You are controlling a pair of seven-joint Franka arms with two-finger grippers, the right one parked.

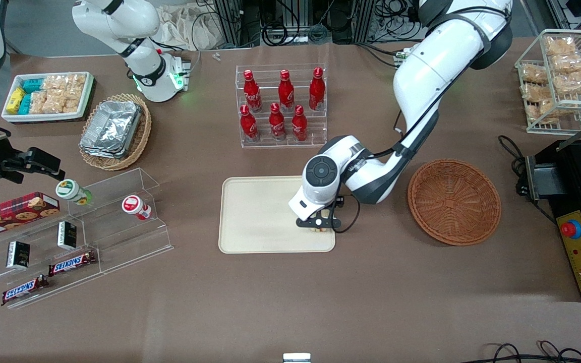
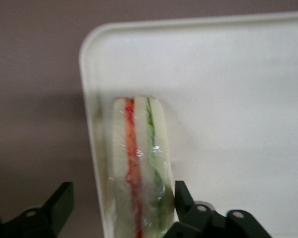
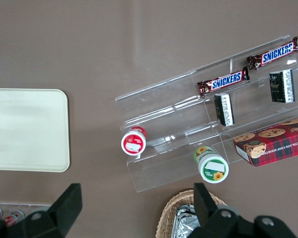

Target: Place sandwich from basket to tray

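The sandwich (image 2: 139,163) stands on its edge on the cream tray (image 2: 228,99), at the tray's rim, with its orange-red and green layers facing the wrist camera. My left gripper (image 2: 122,201) is open around it: one finger (image 2: 183,196) touches the bread and the other finger (image 2: 62,198) stands well apart. In the front view the gripper (image 1: 319,224) is low over the tray (image 1: 255,217), at the corner nearest the camera and the basket, and hides most of the sandwich (image 1: 320,229). The reddish-brown basket (image 1: 454,201) lies empty beside the tray, toward the working arm's end.
A clear rack of red bottles (image 1: 281,106) stands farther from the camera than the tray. A tan basket of foil containers (image 1: 115,130), a white snack tray (image 1: 48,96) and a clear stepped shelf (image 1: 76,232) lie toward the parked arm's end. A black appliance (image 1: 580,201) and wire rack (image 1: 563,75) are past the basket.
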